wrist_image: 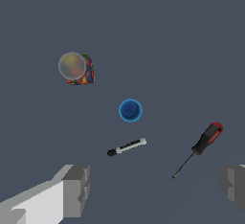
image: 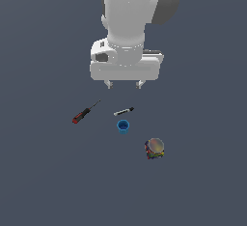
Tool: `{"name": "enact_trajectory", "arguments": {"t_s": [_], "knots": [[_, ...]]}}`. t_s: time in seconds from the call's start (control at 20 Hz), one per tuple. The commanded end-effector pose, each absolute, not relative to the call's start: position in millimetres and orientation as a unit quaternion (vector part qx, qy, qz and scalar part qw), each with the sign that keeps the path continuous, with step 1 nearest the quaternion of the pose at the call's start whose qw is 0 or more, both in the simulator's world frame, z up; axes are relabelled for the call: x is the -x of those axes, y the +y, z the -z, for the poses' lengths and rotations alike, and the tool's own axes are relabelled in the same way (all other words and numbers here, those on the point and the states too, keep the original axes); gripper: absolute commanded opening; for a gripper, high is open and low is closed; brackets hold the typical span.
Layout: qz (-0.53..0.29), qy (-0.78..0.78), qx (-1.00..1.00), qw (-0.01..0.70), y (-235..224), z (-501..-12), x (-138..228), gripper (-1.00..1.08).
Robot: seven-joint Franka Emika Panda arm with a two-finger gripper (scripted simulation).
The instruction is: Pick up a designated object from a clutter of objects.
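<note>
The designated object, a short marker (image: 124, 111) with a light grey body and a black end, lies flat on the dark floor in the middle of the clutter; the wrist view also shows the marker (wrist_image: 127, 147). My gripper (image: 124, 84) hangs open above and just behind it, touching nothing. In the wrist view its two grey fingers (wrist_image: 76, 184) stand wide apart, and the gripper (wrist_image: 155, 187) holds nothing. The marker lies between the fingers' lines but a little beyond them.
A red-and-black-handled screwdriver (image: 85, 112) lies toward the exterior view's left of the marker. A small blue cup (image: 123, 126) stands just in front of the marker. A multicoloured roundish lump (image: 154, 148) sits toward the exterior view's right front.
</note>
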State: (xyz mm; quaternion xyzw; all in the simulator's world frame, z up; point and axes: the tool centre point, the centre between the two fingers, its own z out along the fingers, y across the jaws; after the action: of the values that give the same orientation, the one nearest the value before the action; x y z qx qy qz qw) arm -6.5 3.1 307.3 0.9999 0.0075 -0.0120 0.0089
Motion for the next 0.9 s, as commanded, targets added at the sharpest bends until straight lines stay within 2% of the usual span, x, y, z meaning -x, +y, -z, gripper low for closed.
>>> {"name": "enact_trajectory", "arguments": {"t_s": [0.0,0.85], "knots": [[0.012,0.008,-1.0,0.009,3,-307,6,1.0],[0.011,0.007,-1.0,0.022,-11,-297,3,1.0]]}}
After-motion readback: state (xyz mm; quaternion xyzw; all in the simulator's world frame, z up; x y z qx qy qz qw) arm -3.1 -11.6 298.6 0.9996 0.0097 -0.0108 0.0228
